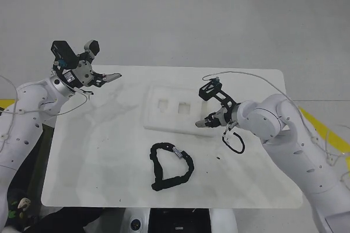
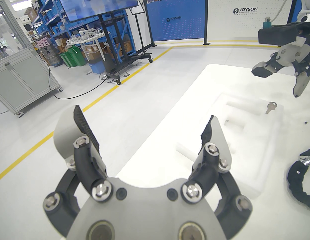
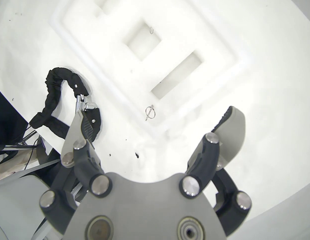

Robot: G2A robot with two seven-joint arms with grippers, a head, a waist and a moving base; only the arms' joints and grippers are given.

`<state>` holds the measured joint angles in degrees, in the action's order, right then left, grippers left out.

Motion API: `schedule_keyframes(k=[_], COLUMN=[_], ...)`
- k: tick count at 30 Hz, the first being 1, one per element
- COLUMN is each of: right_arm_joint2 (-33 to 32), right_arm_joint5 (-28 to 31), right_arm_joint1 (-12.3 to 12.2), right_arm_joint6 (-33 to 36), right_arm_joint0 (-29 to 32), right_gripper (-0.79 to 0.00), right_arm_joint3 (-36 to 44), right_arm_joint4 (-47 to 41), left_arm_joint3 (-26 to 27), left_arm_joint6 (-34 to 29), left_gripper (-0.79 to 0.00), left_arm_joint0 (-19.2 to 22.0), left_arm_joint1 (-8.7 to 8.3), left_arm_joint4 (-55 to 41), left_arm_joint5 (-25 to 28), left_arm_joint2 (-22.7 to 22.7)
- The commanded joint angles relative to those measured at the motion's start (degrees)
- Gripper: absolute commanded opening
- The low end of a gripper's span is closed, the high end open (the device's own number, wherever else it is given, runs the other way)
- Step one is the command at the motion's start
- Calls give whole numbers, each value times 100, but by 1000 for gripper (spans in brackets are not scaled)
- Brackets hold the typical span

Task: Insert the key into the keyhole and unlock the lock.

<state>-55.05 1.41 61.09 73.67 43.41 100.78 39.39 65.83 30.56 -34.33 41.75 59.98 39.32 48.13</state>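
Note:
A small silver key (image 3: 149, 112) stands upright in the rim of the white foam tray (image 3: 215, 38), beside its long pocket. My right gripper (image 3: 155, 118) hovers open well above it, one finger to each side and touching nothing. The left wrist view shows the same key (image 2: 270, 107) below that right gripper (image 2: 280, 82). A black fabric-covered chain lock (image 1: 172, 166) lies looped on the table in front of the tray, its metal lock head (image 3: 86, 106) facing the tray. My left gripper (image 1: 104, 67) is held open and empty above the table's far left corner.
The foam tray (image 1: 175, 108) has three rectangular pockets; a tiny wire ring (image 3: 151, 30) sits at the edge of the middle one. Small dark specks (image 3: 136, 155) dot the table by the right gripper. The table's edges are close on the left and the front.

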Motion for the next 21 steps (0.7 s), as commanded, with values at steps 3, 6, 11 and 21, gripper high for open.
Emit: schedule_keyframes(k=[3, 6, 11, 21], right_arm_joint2=[128, 225, 422, 652], right_arm_joint5=[-16, -36, -61, -209], right_arm_joint1=[49, 84, 153, 221], right_arm_joint6=[82, 99, 100, 338], right_arm_joint0=[-144, -215, -308, -477], right_gripper=[0, 0, 0, -280], right_arm_joint3=[-247, -408, -603, -837], right_arm_joint4=[-145, -229, -371, -177], left_arm_joint3=[0, 0, 0, 0], left_arm_joint6=[0, 0, 0, 0], left_gripper=[0, 0, 0, 0], left_arm_joint0=[0, 0, 0, 0], left_arm_joint1=[0, 0, 0, 0], left_arm_joint4=[0, 0, 0, 0], left_arm_joint5=[0, 0, 0, 0], left_arm_joint2=[0, 0, 0, 0])
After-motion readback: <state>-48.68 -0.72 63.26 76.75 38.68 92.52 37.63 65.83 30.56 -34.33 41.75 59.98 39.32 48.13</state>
